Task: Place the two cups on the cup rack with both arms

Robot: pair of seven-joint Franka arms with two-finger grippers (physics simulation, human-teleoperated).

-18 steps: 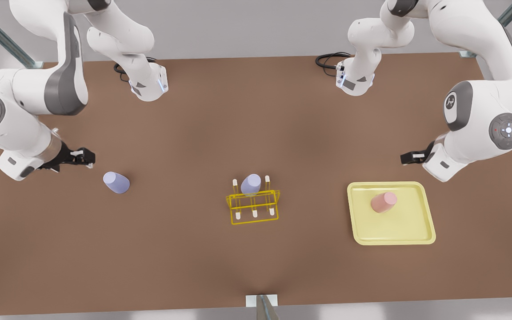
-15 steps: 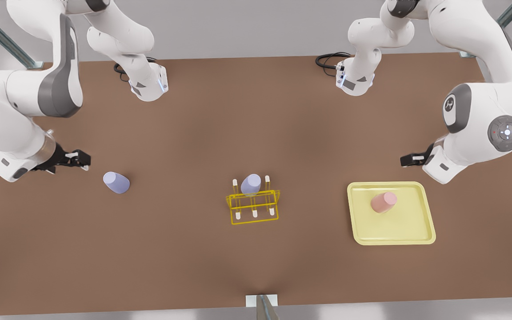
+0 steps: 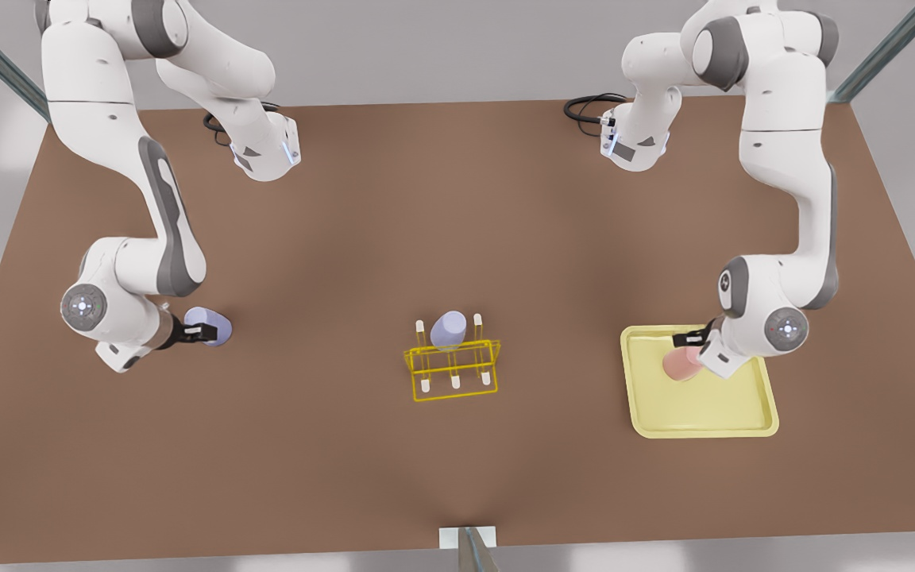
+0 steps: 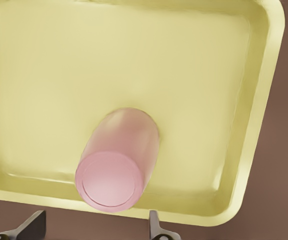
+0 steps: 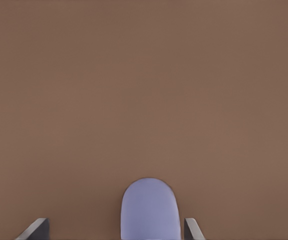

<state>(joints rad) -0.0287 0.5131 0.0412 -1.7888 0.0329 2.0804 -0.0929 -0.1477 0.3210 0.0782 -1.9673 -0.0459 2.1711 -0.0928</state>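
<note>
Front view: the left gripper (image 3: 688,340) reaches the pink cup (image 3: 680,364) on the tray (image 3: 751,413) at right; the right gripper (image 3: 197,330) meets the lavender cup (image 3: 215,327) on the table (image 3: 457,199) at left. The cup rack (image 3: 453,367), between them, already holds another lavender cup (image 3: 449,330).

Left wrist view: fingers apart, flanking the pink cup (image 4: 117,167), apparently to grasp it.

Right wrist view: fingers apart, straddling the lavender cup (image 5: 150,210).

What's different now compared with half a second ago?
Both arms came in to their cups: the left claw now straddles the pink cup on the tray, the right claw the lavender cup on the table, fingers open. Cups, rack and racked cup stayed put.
</note>
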